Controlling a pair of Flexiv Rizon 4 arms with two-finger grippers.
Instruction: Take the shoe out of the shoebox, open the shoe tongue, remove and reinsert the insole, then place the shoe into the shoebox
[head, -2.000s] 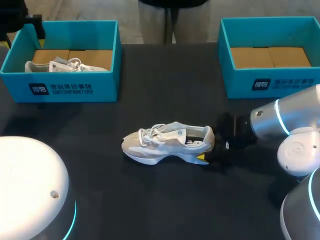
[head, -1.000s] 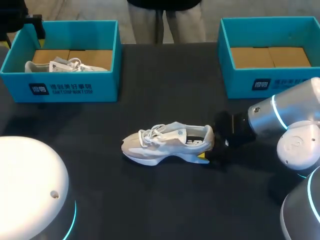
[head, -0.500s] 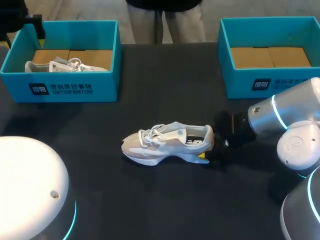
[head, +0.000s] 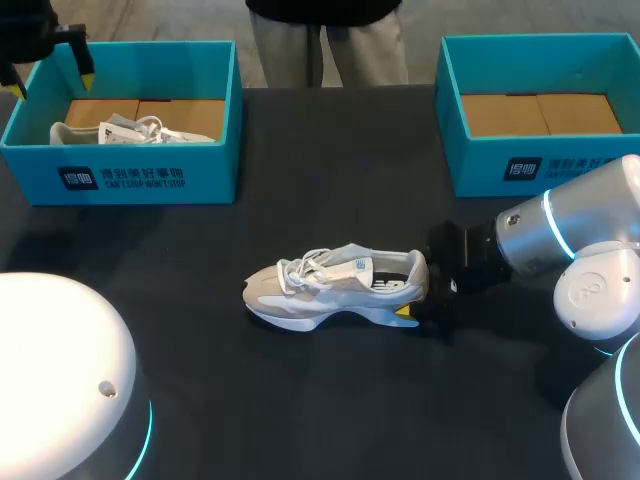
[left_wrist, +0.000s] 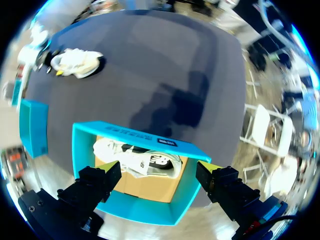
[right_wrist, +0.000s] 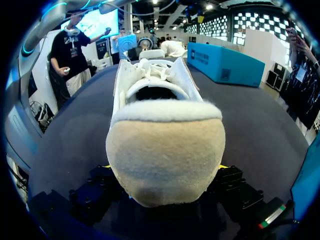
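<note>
- Table (head: 330, 170): dark, carrying two teal boxes along the far side and one loose shoe in the middle.
- Right arm (head: 570, 240): in from the right side, lying low, wrist aimed along the tabletop at the heel.
- Left shoebox (head: 150, 180): far left corner, with a second shoe (head: 120, 130) lying inside.
- Right shoebox (head: 560, 165): far right corner, showing only its cardboard lining.
- Shoe (head: 330, 285): out of the box and standing on its sole at mid-table. Long axis across the table, toe toward the left, heel toward the right arm, laces bunched over the tongue.
- Right gripper (head: 412, 312): at the heel, one finger on either side. Seemingly clamped on the shoe, though in the right wrist view the heel hides most of both fingers.
- Left gripper (left_wrist: 160, 170): spread wide and gripping nothing, hanging above the left shoebox, well apart from the loose shoe.
- Coming move, as a judgement: opening the tongue. With the heel end taken up by the right gripper, best reached from the toe side, which means a long crossing for the left gripper from the far corner.
</note>
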